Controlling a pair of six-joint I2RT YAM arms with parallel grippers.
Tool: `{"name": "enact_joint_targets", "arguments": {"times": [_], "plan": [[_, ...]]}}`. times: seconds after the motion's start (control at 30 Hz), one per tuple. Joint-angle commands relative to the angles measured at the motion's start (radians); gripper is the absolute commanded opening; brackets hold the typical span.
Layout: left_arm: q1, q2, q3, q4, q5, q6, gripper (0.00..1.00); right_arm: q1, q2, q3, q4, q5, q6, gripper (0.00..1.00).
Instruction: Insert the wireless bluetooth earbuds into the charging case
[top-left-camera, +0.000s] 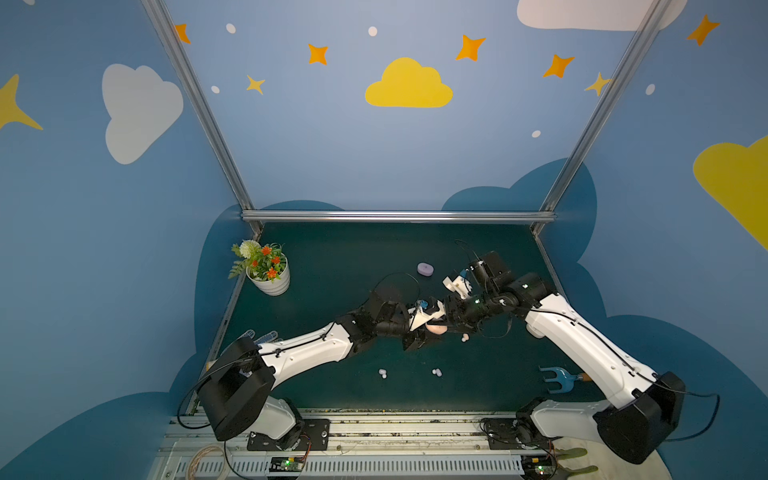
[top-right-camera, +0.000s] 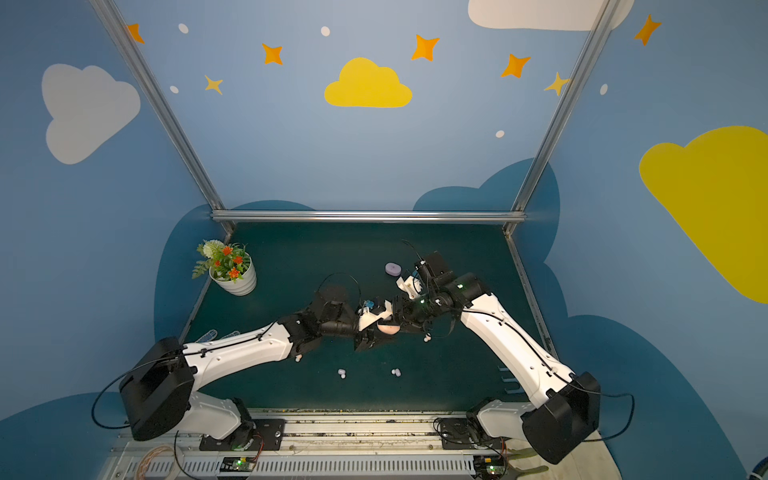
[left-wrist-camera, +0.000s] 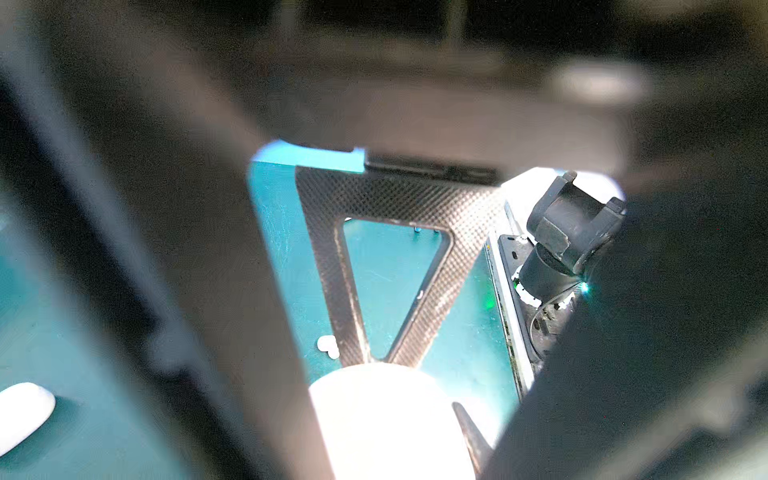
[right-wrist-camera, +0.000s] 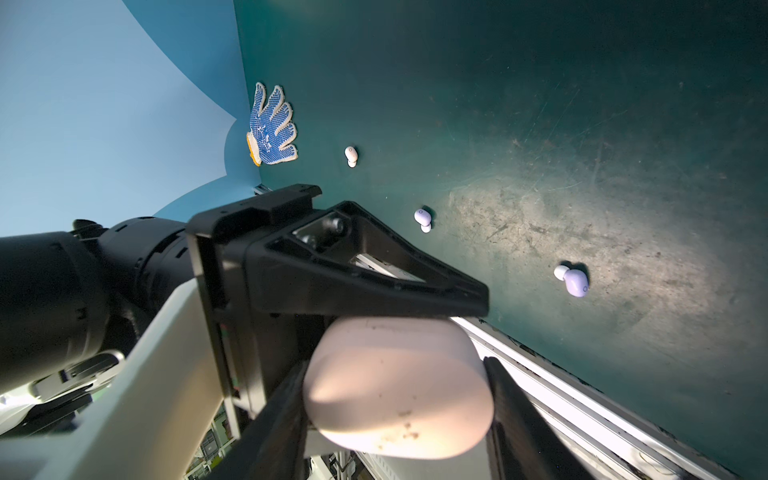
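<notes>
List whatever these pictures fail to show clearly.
Peach-pink charging case, lid and inside: top views, buried between left claw and right claw; left wrist, glare whitens it.
Left claw's opening: left wrist blurred; right wrist shows one finger.
Glove: top views, mostly under the left arm.
Loose earbuds, colours: top views, too small.

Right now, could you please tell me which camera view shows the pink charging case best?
The right wrist view: the pink charging case fills the foreground, sharp, gripped in the right tool. The left wrist view shows only an overexposed pale blob; in both top views it is a small, partly hidden peach patch.
</notes>
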Motion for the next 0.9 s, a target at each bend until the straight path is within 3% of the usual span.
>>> {"name": "enact_joint_targets", "arguments": {"times": [0.0, 0.57, 0.87], "plan": [[-0.005, -0.01, 0.003, 0.012, 0.026, -0.003, 0.47, 0.0, -0.005, 0.014, 0.026, -0.012, -0.002, 0.54], [-0.003, -0.011, 0.004, 0.012, 0.022, -0.008, 0.37, 0.001, 0.006, 0.017, 0.027, -0.018, -0.003, 0.54], [0.008, -0.022, -0.024, 0.037, 0.009, -0.038, 0.33, -0.006, -0.011, 0.028, 0.009, -0.019, -0.013, 0.69]]}}
